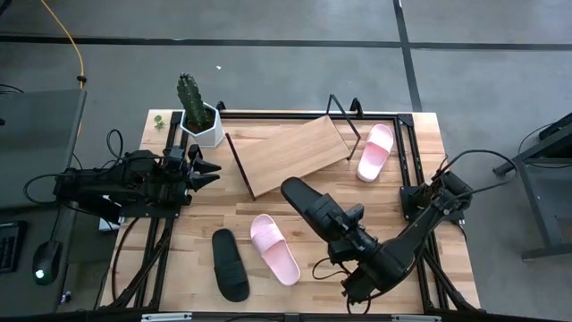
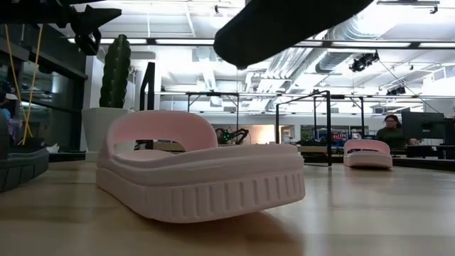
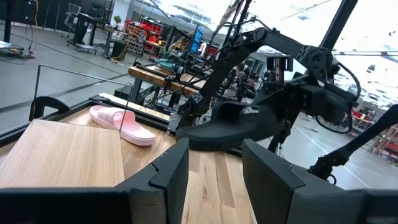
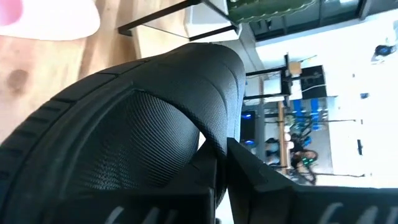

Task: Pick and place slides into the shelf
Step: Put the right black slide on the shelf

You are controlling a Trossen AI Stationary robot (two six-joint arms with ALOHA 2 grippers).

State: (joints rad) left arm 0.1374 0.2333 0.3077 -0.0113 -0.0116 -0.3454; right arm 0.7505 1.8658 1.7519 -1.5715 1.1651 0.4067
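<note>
My right gripper (image 1: 344,224) is shut on a black slide (image 1: 308,204) and holds it in the air over the table's middle, near the shelf's front edge. The shelf (image 1: 290,152) is a slanted light wood board on a black wire frame, and nothing lies on it. One pink slide (image 1: 375,150) lies sole-down on the table beside the shelf's right end. Another pink slide (image 1: 274,249) and a second black slide (image 1: 230,264) lie sole-down near the front edge. My left gripper (image 1: 204,170) waits open at the table's left, beside the cactus pot. My right gripper holds the black slide at its wide strap (image 4: 186,93), by the strap's edge beside the fingers (image 4: 261,177). One finger seems to be under the strap and one outside. The fingers come slanting from the table's near right. The slide (image 2: 284,25) is lifted clear of the table.
A cactus in a white pot (image 1: 197,116) stands at the far left corner, next to the shelf. Black frame rails (image 1: 409,152) run along the table's sides. Bare wood (image 1: 223,210) shows between the shelf and the two slides at the front.
</note>
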